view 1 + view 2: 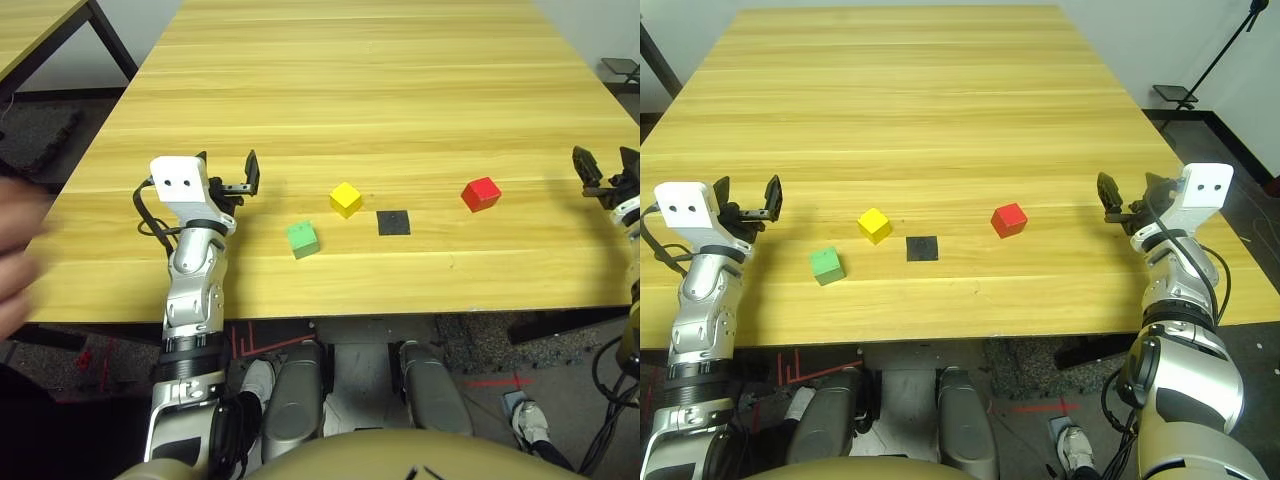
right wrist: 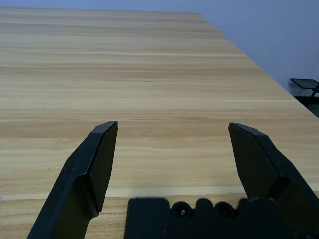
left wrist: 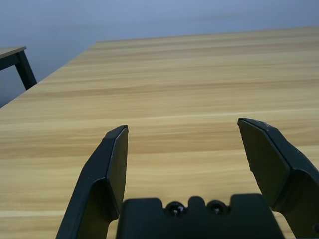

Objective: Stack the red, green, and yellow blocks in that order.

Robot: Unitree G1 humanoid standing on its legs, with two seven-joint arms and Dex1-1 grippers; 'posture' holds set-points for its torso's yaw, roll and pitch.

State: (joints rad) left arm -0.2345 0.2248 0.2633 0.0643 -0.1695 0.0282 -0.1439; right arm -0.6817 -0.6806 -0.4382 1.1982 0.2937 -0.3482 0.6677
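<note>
Three cubes rest apart on the wooden table [image 1: 380, 80] near its front edge. The green block [image 1: 302, 239] is leftmost, the yellow block [image 1: 346, 198] sits just behind and right of it, and the red block [image 1: 481, 193] lies further right. My left gripper [image 1: 228, 170] hovers open to the left of the green and yellow blocks, holding nothing. My right gripper [image 1: 1130, 195] hovers open to the right of the red block, also holding nothing. Both wrist views look out over bare wood between the spread fingers [image 3: 112, 159] [image 2: 99, 159].
A flat black square patch [image 1: 393, 222] lies between the yellow and red blocks. A person's blurred hand [image 1: 15, 250] is at the table's left edge. A second table [image 1: 40, 30] stands at the far left. Bare wood stretches behind the blocks.
</note>
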